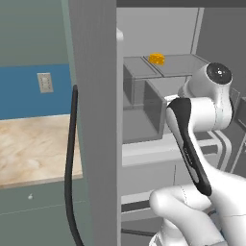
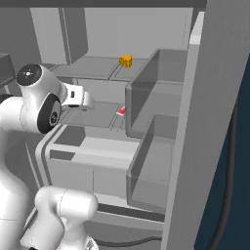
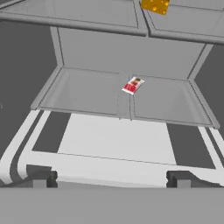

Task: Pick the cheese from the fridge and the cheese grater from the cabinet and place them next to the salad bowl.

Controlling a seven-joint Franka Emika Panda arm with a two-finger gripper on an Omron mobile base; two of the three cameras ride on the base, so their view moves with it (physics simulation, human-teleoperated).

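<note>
Cheese (image 3: 155, 5) sits on the shelf above and beyond the gripper (image 3: 111, 179), whose jaws stand apart, so it should rise before reaching in

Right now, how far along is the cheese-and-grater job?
Done: the fridge stands open and the arm faces its shelves. In hand: nothing; the gripper is open and empty, level with the shelf holding a small red packet, while the cheese sits untouched on the shelf above. Left: grasp the cheese, fetch the grater, and set both by the salad bowl.
</note>
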